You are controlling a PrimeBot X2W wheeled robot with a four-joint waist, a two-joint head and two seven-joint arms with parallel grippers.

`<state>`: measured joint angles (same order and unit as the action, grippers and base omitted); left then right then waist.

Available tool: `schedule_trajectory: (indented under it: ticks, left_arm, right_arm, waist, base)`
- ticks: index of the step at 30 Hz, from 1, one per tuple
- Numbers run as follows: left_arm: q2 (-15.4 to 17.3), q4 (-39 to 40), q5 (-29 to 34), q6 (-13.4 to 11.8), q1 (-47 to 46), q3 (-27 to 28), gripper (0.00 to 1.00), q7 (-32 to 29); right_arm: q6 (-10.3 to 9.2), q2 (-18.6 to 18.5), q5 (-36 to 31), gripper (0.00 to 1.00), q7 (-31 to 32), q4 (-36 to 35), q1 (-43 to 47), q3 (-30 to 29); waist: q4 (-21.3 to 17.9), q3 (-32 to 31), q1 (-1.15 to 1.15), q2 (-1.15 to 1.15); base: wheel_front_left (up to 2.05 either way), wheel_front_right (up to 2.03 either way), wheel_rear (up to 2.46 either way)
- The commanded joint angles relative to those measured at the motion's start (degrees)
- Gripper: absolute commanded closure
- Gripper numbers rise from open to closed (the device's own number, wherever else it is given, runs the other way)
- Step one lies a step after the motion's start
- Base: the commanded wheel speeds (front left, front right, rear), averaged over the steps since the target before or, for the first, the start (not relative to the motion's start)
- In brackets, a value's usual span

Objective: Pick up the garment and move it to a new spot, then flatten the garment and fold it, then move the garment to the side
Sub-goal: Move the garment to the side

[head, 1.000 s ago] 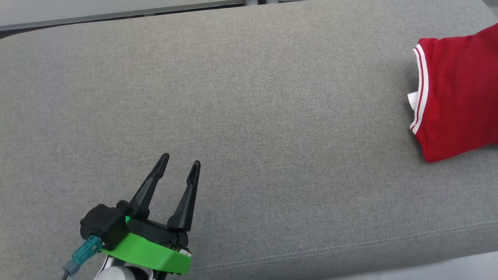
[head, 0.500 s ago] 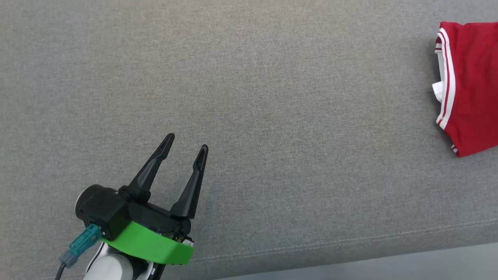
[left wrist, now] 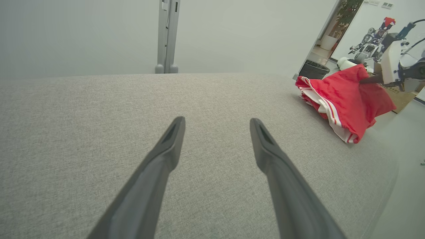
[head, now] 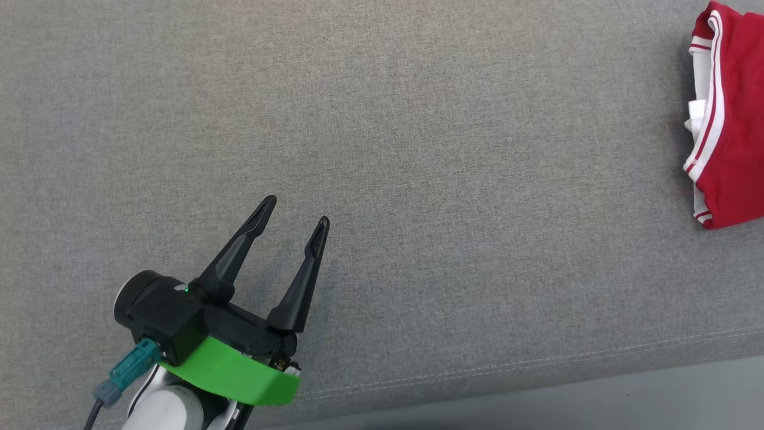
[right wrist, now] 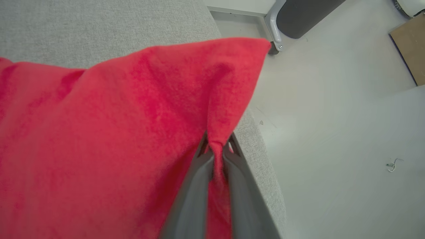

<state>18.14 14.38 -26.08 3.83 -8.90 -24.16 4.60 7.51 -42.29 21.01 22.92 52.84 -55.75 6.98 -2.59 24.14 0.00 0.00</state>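
Right wrist view: right end effector (right wrist: pixel 217 147) pinches the folded-looking red garment (right wrist: pixel 116 132) at the edge of the tabletop (right wrist: pixel 99 20), left end effector (head: pixel 298 210) open and empty; only the set-down seems left.

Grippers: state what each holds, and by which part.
The right gripper pinches the red fabric garment at a bunched fold near one corner. The left gripper holds nothing.

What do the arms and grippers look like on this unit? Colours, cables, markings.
The left gripper has two long, tapered black fingers on a black body with a small green light, a bright green collar, a teal connector with a dark cable, and a white forearm. The right gripper has matching slim dark fingers; the left wrist view shows its white wrist housing. No printed markings visible.
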Motion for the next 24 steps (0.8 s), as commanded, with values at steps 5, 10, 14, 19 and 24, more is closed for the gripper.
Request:
schedule_trajectory:
  ticks: [5, 10, 14, 19, 24]
  left_arm:
    - [0.7, 1.0, 0.5, -0.5, -1.0, -0.2, 0.00, -0.7]
    - [1.3, 1.4, 0.4, -1.0, -0.5, 0.1, 0.00, -1.0]
    - [1.4, 1.5, 0.3, -1.1, -0.4, -0.1, 0.00, -1.2]
    - [1.3, 1.0, 0.0, -1.4, 0.1, 0.0, 0.00, -0.6]
    - [0.6, -0.3, -1.0, -1.3, -0.3, 0.2, 0.00, 0.1]
  right_arm:
    - [-0.05, 1.3, -3.5, 0.16, -3.6, 2.5, -0.7, -1.3]
    - [-0.06, 2.4, -4.1, 0.00, -5.7, 3.9, -0.4, -2.0]
    - [-0.05, 1.7, -4.8, 0.00, -7.7, 5.0, 0.6, -2.4]
    - [-0.05, 2.1, -4.6, 0.00, -10.6, 5.3, 0.9, -3.5]
    - [-0.05, 3.9, -3.0, 0.00, -12.0, 3.2, -0.8, -2.0]
  waist:
    - [-0.3, 0.7, 0.00, 0.00]
    - [-1.1, 0.7, 0.00, 0.00]
    - [-1.6, 0.5, 0.00, 0.00]
    - [-2.6, -0.2, 0.00, 0.00]
    - [-3.5, -2.3, 0.00, 0.00]
  base:
    - [0.00, 0.00, 0.00]
    - [0.00, 0.00, 0.00]
    - [0.00, 0.00, 0.00]
    - [0.00, 0.00, 0.00]
    - [0.00, 0.00, 0.00]
